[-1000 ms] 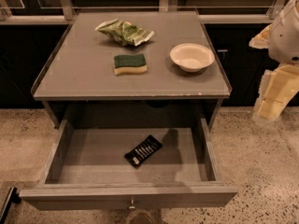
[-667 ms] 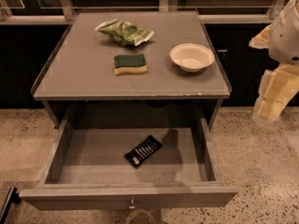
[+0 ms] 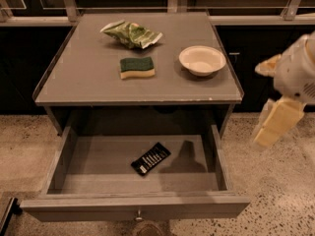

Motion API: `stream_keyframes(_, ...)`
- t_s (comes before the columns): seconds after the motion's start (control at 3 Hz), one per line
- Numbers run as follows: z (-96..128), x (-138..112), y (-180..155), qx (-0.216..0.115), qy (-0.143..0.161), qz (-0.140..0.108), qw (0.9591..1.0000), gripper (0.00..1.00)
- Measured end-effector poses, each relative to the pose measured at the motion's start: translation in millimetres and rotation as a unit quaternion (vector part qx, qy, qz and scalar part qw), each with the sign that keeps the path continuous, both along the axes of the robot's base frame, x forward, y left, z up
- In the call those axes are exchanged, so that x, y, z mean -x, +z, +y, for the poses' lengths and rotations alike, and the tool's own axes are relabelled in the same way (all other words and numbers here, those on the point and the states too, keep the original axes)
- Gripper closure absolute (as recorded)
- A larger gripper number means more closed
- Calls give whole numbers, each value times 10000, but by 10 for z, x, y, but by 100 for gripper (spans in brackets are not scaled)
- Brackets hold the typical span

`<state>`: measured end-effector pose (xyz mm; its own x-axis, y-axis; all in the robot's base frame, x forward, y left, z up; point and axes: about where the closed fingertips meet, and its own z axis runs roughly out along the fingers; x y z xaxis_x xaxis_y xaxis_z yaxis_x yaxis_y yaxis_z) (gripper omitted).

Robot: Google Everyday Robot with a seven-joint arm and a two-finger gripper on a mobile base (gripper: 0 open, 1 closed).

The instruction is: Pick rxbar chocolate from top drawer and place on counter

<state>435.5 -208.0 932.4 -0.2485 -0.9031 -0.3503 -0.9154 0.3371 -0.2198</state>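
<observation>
Rxbar chocolate lies flat and askew on the floor of the open top drawer, slightly right of centre and touching nothing. Above it, the table carries a sponge, a white bowl and a green snack bag. The gripper hangs off the table's right side, well apart from the bar; it is wide open. Only the gripper has shifted over the last second, so the reach into the drawer seems just begun.

gripper dropped lower, right of the top drawer
</observation>
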Motion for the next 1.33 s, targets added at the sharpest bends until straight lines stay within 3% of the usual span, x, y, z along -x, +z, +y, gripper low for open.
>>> stream_keyframes(0.33,187,20,-782,-728,-209,284,9967,0)
stream_keyframes(0.67,206,-82,-887,-806,-343,88,9961,0)
stream_keyframes(1.0,206,-87,-875,-806,-343,76,9961,0)
stream_keyframes(1.33,262,-31,-1079,-1064,-642,102,9922,0)
